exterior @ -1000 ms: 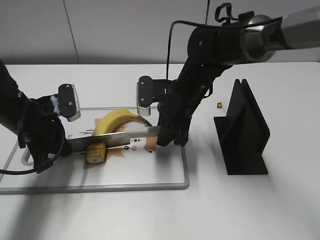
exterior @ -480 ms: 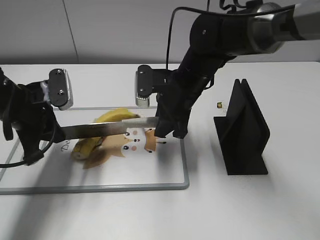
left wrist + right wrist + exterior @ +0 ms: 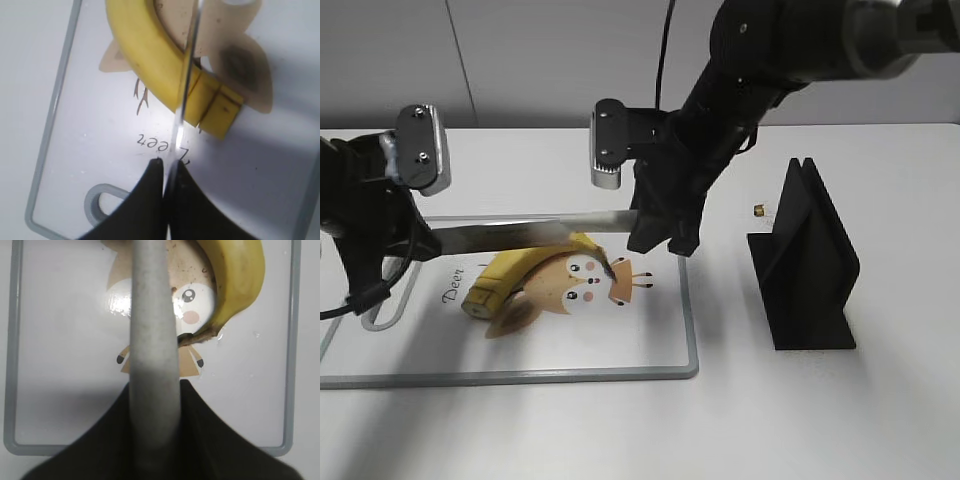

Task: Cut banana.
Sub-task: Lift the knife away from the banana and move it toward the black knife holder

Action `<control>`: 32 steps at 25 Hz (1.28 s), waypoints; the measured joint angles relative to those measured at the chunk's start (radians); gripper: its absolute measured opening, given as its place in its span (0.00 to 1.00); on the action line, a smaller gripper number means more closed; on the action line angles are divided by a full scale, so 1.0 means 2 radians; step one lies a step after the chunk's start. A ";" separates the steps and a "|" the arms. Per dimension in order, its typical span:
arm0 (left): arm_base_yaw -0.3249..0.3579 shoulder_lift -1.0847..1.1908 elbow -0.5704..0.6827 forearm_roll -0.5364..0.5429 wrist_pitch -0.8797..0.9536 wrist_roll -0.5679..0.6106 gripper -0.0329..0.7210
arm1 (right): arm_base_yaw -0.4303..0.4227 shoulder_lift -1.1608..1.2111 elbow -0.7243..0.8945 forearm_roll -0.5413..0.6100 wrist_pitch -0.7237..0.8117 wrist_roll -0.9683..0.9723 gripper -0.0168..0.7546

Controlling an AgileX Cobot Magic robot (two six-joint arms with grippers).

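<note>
Knife now higher above banana, both hands clamped on it.

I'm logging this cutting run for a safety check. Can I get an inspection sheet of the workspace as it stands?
Surface: white table; cutting board with deer print.
Job's things: banana on board, slice lines near its cut end; knife raised above it.
Clutter: black stand; small brown object.
End effectors: left end effector pinches blade tip; right end effector grips handle.
Cables: black cable on right arm.
Surroundings: grey wall.
</note>
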 joint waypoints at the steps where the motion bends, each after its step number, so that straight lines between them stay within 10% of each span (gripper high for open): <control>1: 0.000 -0.006 0.000 0.001 0.003 0.000 0.04 | 0.000 -0.004 0.000 0.000 0.004 0.000 0.24; 27: 0.000 -0.145 -0.053 0.017 0.099 -0.007 0.03 | 0.000 -0.077 -0.091 -0.017 0.124 0.009 0.24; 32: 0.002 -0.146 -0.055 0.012 0.079 -0.011 0.25 | -0.001 -0.077 -0.091 -0.018 0.123 0.015 0.24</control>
